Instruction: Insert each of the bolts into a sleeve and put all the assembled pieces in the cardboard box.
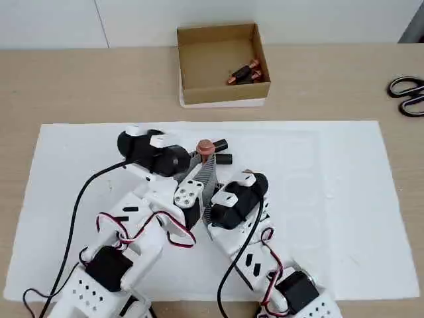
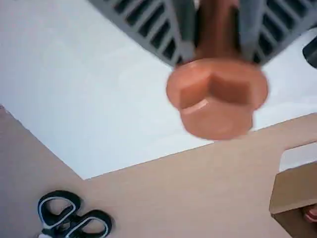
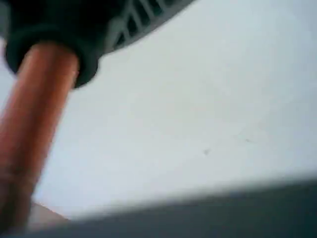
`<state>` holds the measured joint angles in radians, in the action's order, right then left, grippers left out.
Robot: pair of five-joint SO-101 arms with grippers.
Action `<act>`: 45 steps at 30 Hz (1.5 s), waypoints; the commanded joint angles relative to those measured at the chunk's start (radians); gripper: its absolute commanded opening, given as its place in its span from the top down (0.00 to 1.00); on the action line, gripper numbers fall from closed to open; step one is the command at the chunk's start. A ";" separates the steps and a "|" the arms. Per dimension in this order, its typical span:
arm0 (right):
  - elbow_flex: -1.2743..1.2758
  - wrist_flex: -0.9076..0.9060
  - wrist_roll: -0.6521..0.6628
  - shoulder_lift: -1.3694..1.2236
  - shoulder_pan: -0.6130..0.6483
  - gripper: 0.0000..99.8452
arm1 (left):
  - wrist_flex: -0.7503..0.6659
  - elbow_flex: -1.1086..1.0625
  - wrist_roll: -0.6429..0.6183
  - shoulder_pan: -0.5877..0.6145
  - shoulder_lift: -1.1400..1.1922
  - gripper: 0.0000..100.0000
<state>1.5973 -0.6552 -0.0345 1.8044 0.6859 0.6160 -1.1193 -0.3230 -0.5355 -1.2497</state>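
Step in hand, as judged: seat the bolt in the sleeve.

Left pincer (image 2: pixel 216 44) is clenched on the shaft of the bolt (image 2: pixel 216 96), just behind the hex head. Its ribbed fingers (image 2: pixel 148 25) press from both sides. Right pincer (image 3: pixel 54 44) appears clenched round the black sleeve (image 3: pixel 29 25), with one ribbed finger lying against it. The bolt shaft enters the sleeve mouth, and most of the shaft is bare. Both parts are held over the white mat (image 1: pixel 344 199), mid-counter.

To do it well:
- Keep shaft and bore on one line.
- Push along that axis only, with the sleeve arm acting as the stop.
- Avoid any tilt, which probably jams the shaft at the mouth.
- Keep both grips tight until the head meets the sleeve, then let only one go.

Outward: the cardboard box (image 1: pixel 205 63) is at 12 o'clock of the pincers, well apart, on the bare counter (image 1: pixel 66 86). Assembled pieces (image 1: pixel 244 71) lie in its 4 o'clock corner. Scissors (image 1: pixel 407 96) sit between 2 and 3 o'clock, at the counter's edge.
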 commanded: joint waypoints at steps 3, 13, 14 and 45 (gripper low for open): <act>-0.009 0.028 -0.009 0.010 0.001 1.00 | 0.014 0.004 0.006 0.000 -0.054 0.99; -0.008 0.028 -0.009 0.010 0.001 1.00 | 0.058 -0.008 0.006 -0.002 -0.081 0.99; -0.008 0.028 -0.009 0.010 0.001 1.00 | 0.046 -0.010 0.006 0.000 -0.084 0.99; -0.008 0.028 -0.009 0.010 0.002 1.00 | -0.092 -0.094 0.005 -0.023 -0.086 0.99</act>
<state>1.5988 -0.6552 -0.0345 1.8029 0.6828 0.5485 -1.2190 -0.3168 -0.5508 -1.3203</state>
